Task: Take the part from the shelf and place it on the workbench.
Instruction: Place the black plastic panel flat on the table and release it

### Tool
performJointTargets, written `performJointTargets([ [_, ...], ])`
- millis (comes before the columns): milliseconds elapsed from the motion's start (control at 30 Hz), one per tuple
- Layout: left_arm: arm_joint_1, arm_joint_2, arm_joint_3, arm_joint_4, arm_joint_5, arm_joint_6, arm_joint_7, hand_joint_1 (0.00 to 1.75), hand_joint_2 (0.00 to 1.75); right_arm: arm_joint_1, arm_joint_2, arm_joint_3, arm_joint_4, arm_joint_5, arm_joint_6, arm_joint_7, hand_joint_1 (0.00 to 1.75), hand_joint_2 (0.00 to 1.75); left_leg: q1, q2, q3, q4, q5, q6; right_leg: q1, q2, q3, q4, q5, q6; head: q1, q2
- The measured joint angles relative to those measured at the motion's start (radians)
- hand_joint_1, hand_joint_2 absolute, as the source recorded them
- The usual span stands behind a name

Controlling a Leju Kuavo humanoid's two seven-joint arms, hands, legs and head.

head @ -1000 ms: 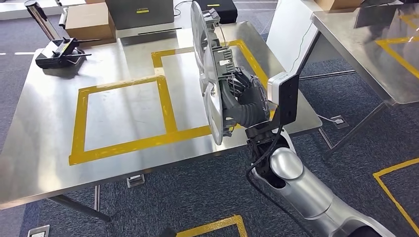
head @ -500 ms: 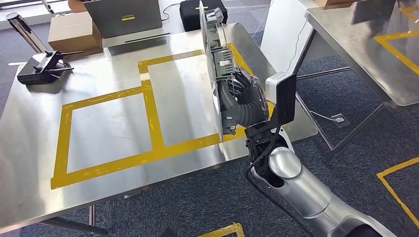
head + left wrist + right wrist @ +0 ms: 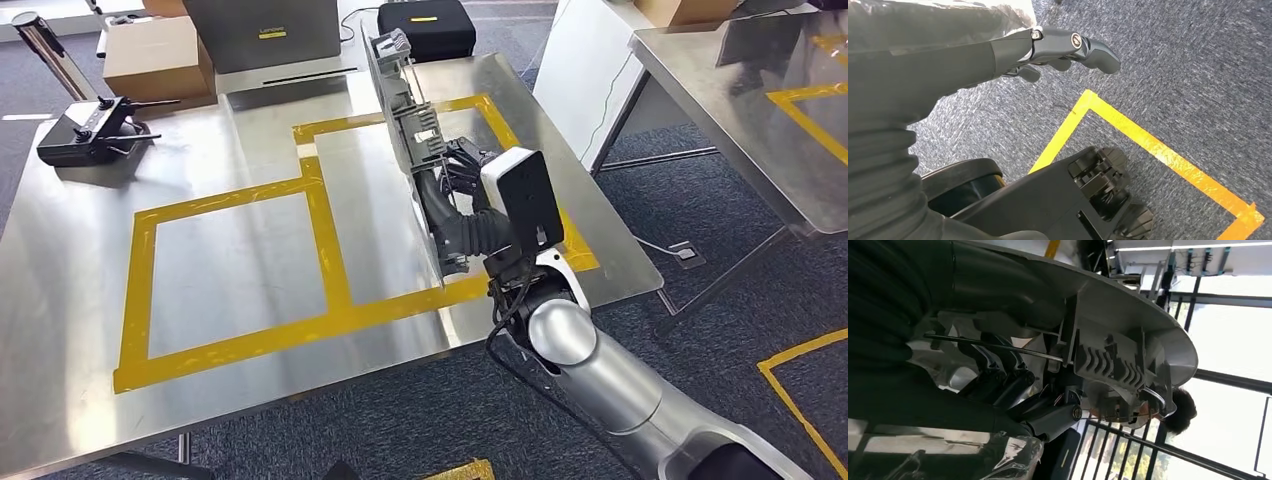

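The part (image 3: pixel 405 120) is a round grey plastic wheel cover with ribs, clips and a thin metal rod. The right hand (image 3: pixel 462 205) grips it, holding it on edge above the shiny metal workbench (image 3: pixel 80 270) with yellow tape squares (image 3: pixel 330 240). The left hand (image 3: pixel 1063 47) holds nothing, fingers apart, over blue carpet (image 3: pixel 1198 75).

The round grey moulded plastic wheel cover stands on edge above the right half of the steel workbench (image 3: pixel 70 300), over the right-hand frame of the yellow tape outline (image 3: pixel 330 240), held by the robot's right hand (image 3: pixel 455 195), which reaches in from the near right. At the workbench's far left corner lies a black remote controller (image 3: pixel 85 135). Behind the workbench sit a brown cardboard box (image 3: pixel 155 55), a grey laptop (image 3: pixel 260 30) to the box's right, and a black case (image 3: pixel 425 25) further right. A second steel table (image 3: pixel 740 110) stands well apart to the right. The left hand (image 3: pixel 1068 47) hangs over the carpet (image 3: pixel 1173 75), near a yellow tape corner (image 3: pixel 1088 97).
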Motion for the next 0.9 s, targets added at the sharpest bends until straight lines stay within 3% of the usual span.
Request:
performJointTargets([
  [133,-0.002,0.001,0.000,0.000,-0.013,-0.012,0.004,0.00,1.75,-0.040,-0.002,0.039,0.013,0.263,0.070,0.151,1.75,1.75,0.000,0.000,0.000,0.000,-0.001,0.002,0.000,0.000,0.001,-0.003,0.001,0.010,0.000,0.000],
  [300,-0.005,0.003,0.000,0.000,-0.026,-0.024,0.008,0.00,1.75,-0.086,-0.003,0.094,0.031,0.502,0.171,0.285,1.75,1.75,0.000,0.000,0.002,0.000,0.000,0.002,0.001,0.000,0.001,-0.002,0.001,0.012,-0.001,0.000],
  [433,-0.008,0.003,0.000,0.000,-0.047,-0.024,-0.001,0.00,1.75,-0.110,-0.003,0.149,0.048,0.777,0.301,0.378,1.75,1.75,0.002,0.000,0.003,0.000,0.000,0.001,0.003,0.000,0.001,-0.002,0.000,0.011,-0.001,0.000],
  [567,-0.008,0.003,0.000,0.000,-0.062,-0.021,-0.012,0.00,1.75,-0.138,-0.002,0.198,0.072,0.920,0.418,0.401,1.75,1.75,0.003,0.000,0.003,-0.002,0.001,0.000,0.004,0.000,0.001,-0.001,0.000,0.011,-0.001,0.000],
  [700,-0.009,0.002,0.000,0.000,-0.077,-0.019,-0.022,0.00,1.75,-0.153,0.012,0.247,0.119,0.968,0.546,0.389,1.75,1.75,0.004,0.000,0.004,-0.004,0.001,-0.001,0.005,-0.001,0.001,-0.001,0.000,0.010,-0.001,0.000],
  [900,-0.018,-0.004,0.000,0.000,-0.105,-0.025,-0.025,0.00,1.75,-0.151,0.065,0.302,0.275,0.928,0.560,0.312,1.75,1.75,0.004,0.000,0.004,-0.005,0.001,-0.002,0.005,-0.001,0.001,-0.001,-0.001,0.010,-0.001,0.000],
])
